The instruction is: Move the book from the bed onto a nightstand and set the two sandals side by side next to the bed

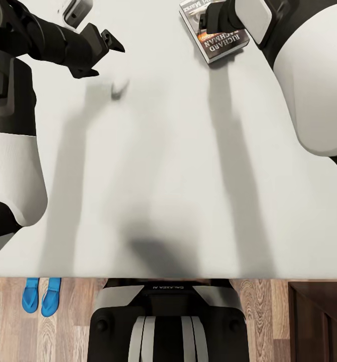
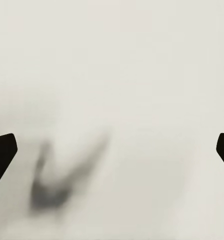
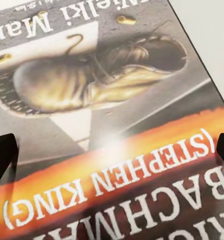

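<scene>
The book (image 1: 219, 37) lies on the bed (image 1: 168, 176) under the spread right end effector (image 3: 112, 150); left end effector (image 1: 105, 53) spread too.

My right arm covers the middle of the book (image 1: 223, 42), and its top corner runs off the head view's upper edge. At my right wrist the cover (image 3: 112, 125) spills past every edge, lettering cropped. My right gripper's (image 3: 112, 150) tips are just dark corners. Same for my left gripper (image 2: 112, 150). Nightstand (image 1: 321, 322) is cut off at the corner.
</scene>
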Robot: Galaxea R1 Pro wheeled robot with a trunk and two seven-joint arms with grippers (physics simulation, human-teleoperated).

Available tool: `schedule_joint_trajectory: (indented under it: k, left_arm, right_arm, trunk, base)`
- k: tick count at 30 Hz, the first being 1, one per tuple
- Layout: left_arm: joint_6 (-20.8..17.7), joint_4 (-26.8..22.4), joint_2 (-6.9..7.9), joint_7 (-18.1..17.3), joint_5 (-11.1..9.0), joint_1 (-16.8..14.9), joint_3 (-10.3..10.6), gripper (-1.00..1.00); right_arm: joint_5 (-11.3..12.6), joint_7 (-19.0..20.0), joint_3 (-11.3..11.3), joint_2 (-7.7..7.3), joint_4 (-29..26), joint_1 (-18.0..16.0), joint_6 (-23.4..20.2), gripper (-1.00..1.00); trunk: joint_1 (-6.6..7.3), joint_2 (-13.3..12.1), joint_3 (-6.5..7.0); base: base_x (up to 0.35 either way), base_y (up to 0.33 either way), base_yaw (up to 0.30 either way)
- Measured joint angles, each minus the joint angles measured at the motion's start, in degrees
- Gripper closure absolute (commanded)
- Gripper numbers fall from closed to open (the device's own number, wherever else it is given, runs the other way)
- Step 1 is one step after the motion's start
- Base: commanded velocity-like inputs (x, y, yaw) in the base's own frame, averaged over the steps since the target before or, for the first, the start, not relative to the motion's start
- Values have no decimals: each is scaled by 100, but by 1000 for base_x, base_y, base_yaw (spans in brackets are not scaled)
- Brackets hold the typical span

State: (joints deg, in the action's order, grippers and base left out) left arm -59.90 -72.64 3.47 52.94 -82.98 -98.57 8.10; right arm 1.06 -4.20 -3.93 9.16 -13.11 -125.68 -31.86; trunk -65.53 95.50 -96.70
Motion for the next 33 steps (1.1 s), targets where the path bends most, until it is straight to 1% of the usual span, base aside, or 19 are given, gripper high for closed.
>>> schedule_joint_trajectory:
  k: [4,15,16,21,33]
  left_arm:
    - [0,0,0,0,0,0,3,-100]
    - [0,-21,-3,0,-2,0,7,-100]
    - [0,-24,-4,0,-1,0,7,-100]
    - [0,-38,-1,-1,-2,0,6,-100]
    - [-1,-54,4,1,-7,0,1,-100]
  right_arm:
    - [-19,-4,-5,-1,0,-2,0,-100]
    - [-20,-3,-8,-1,1,-3,0,-100]
    - [-19,-1,-42,0,36,-3,0,-100]
    - [-47,-8,-50,-1,43,-3,-2,-100]
    - [0,-2,-18,-6,128,-70,-34,-100]
  trunk:
    - [-1,0,0]
    - [-2,0,0]
    - [-1,0,0]
    - [0,0,0]
    - [0,0,0]
  base:
    - [-77,0,0]
    - [-214,0,0]
    - [-95,0,0]
    - [-48,0,0]
    - [6,0,0]
